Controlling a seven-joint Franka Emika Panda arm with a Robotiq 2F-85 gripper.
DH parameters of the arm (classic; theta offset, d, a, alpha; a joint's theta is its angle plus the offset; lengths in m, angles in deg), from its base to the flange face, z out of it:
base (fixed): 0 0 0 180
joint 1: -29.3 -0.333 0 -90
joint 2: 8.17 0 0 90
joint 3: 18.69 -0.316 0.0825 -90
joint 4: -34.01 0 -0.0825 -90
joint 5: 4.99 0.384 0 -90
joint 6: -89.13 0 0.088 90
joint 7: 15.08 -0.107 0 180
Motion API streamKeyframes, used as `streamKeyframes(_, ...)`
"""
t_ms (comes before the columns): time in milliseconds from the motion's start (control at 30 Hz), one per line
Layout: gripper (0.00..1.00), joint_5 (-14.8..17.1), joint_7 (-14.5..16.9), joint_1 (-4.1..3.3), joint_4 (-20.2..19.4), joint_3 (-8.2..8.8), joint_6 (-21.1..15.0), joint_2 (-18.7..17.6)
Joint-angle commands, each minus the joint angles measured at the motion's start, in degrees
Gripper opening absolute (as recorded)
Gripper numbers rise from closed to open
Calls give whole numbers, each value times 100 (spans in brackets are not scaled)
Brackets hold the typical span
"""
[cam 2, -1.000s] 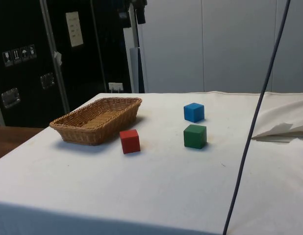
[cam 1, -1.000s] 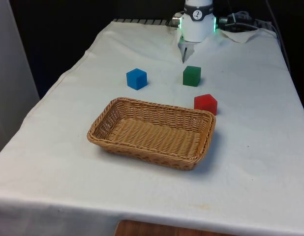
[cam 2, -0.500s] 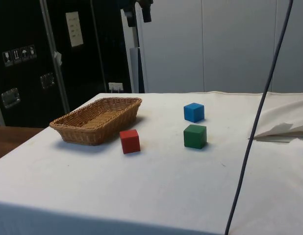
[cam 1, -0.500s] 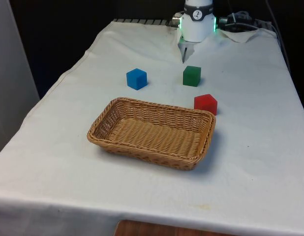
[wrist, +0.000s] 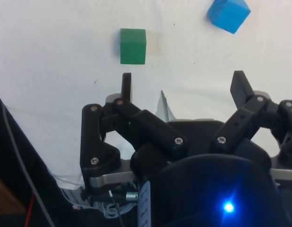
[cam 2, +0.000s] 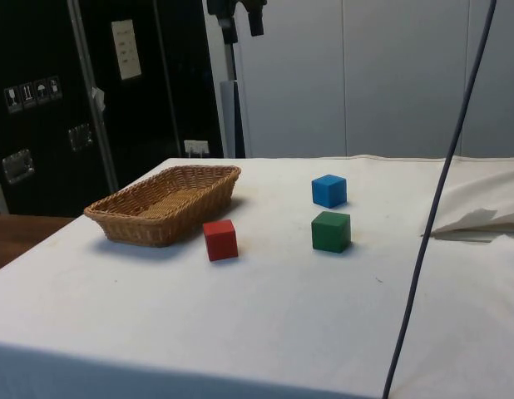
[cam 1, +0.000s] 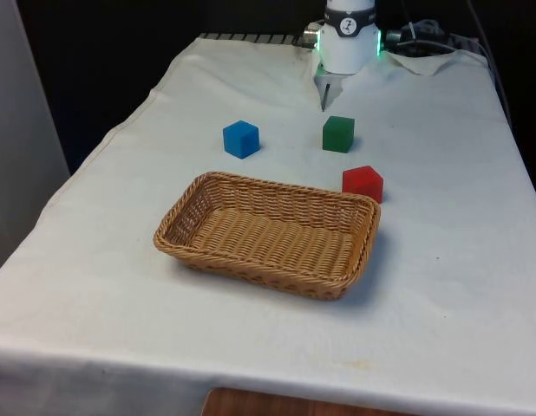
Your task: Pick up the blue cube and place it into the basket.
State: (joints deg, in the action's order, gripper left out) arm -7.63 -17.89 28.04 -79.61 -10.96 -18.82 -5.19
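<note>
1. Here my claw (wrist: pixel 182 87) hung high above the bench (cam 1: pixel 441 286), its fingers spread wide and holding nothing.
2. The blue cube (cam 1: pixel 241 139) sat well apart from it, beside the green cube (cam 1: pixel 338 133) and beyond the basket (cam 1: pixel 268 232).

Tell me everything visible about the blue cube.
The blue cube is a plain, solid-coloured block with crisp edges and a matte look. It rests flat on the white cloth, turned a little so a corner faces the front camera. Nothing touches it: it sits apart from the green cube and beyond the basket. The pincer hangs open, well clear of it.
</note>
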Motion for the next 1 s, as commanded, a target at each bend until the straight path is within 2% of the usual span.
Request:
streamKeyframes(0, 100, -46, -57, 6, -23, 11, -46, 23)
streamKeyframes(167, 100, -17, -69, 0, 0, 46, -17, 0)
streamKeyframes(400, 100, -178, -378, 6, -74, 74, -138, 40)
streamKeyframes(467, 100, -143, -355, 0, -34, 80, -63, 6)
streamKeyframes(700, 100, -372, -659, 0, -155, 63, -269, 103)
streamKeyframes(733, 100, -304, -579, 0, -97, 74, -166, 57)
streamKeyframes(767, 100, -401, -699, 0, -160, 63, -298, 103)
streamKeyframes(967, 100, -590, -957, 0, -275, 57, -516, 120)
